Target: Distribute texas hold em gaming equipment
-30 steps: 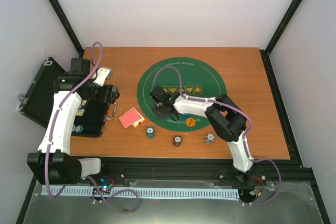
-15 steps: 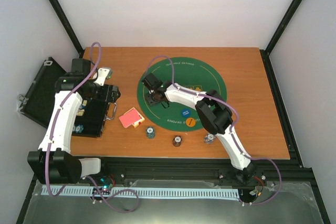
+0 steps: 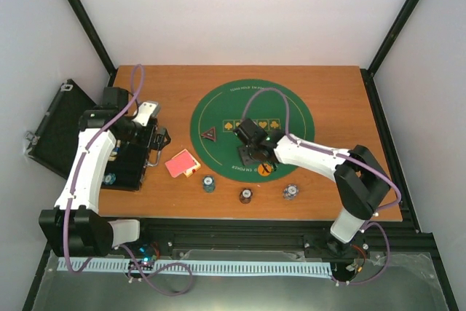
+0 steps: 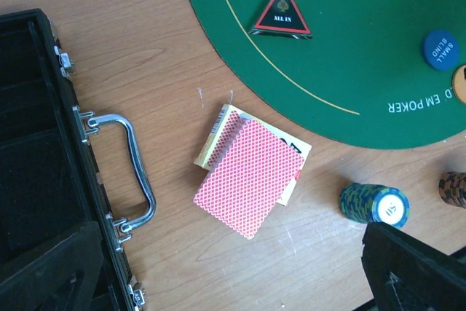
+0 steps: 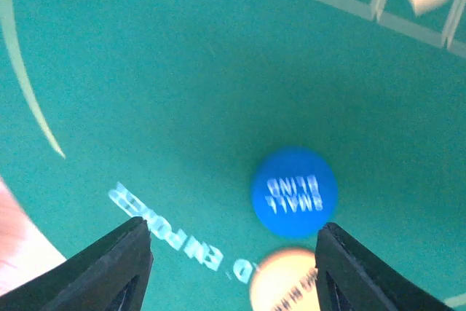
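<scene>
Back from the mat's left side, the right gripper now hangs spread and empty above the blue small-blind disc, which sits just beside the orange disc. The black red-edged triangle marker lies on the green mat. The left gripper gapes wide and empty near the red-backed cards and the black case.

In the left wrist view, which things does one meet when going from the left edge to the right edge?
black case → red-backed playing cards → blue-green chip stack → blue Small Blind button
</scene>
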